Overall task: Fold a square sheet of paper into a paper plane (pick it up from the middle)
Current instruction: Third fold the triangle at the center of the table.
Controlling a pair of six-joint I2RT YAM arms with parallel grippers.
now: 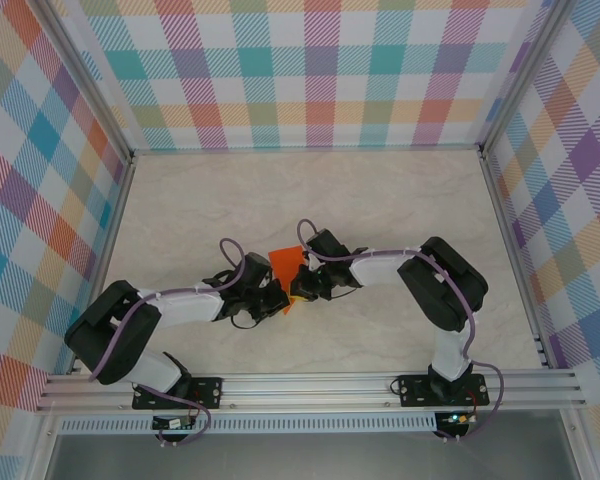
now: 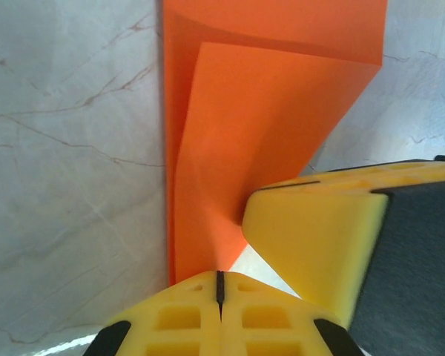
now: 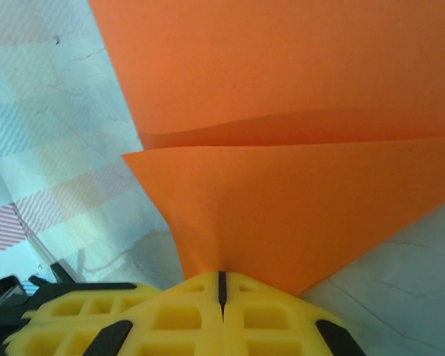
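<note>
both jaws pinching the half-folded paper at nearly the same spot

the left jaws are pressing together on a lower edge of the orange paper (image 2: pixel 259 111), with no gap showing between the yellow pads (image 2: pixel 185 315). the right jaws are doing the same, clamping the paper (image 3: pixel 282 193) where its layers are narrowing to a point. seen from the left wrist, a right finger (image 2: pixel 311 237) is sitting just beside the left grip, touching the paper or nearly so. from above, the paper (image 1: pixel 286 262) is lying between the two wrists, over the middle of the marbled surface (image 1: pixel 380 200). it is partly folded, one flap lying over another, and not yet a finished plane.

what could go wrong: the two grips are sitting so close that any pull in opposite directions is likely to tear the thin sheet or drag it out of one pinch. a twist of either wrist could be pressing in a crooked crease. the fingers could also be knocking each other if either arm is closing in further.
</note>
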